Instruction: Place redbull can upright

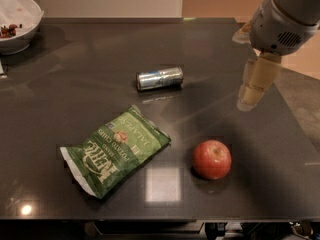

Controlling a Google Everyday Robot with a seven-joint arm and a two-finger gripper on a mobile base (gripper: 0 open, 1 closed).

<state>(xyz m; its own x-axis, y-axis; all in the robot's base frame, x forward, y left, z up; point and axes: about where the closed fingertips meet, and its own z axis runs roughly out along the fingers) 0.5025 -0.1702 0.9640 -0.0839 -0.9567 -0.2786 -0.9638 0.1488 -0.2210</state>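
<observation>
The redbull can [160,78] lies on its side near the middle of the dark table [75,104], its long axis running left to right. The gripper [250,98] hangs from the grey arm at the right, above the table, well to the right of the can and a little to the right of the red apple [212,159]. It holds nothing that I can see.
A green chip bag [115,151] lies flat at the front left of the can. A white bowl [17,21] with some food stands at the back left corner. The table's right edge runs just past the gripper.
</observation>
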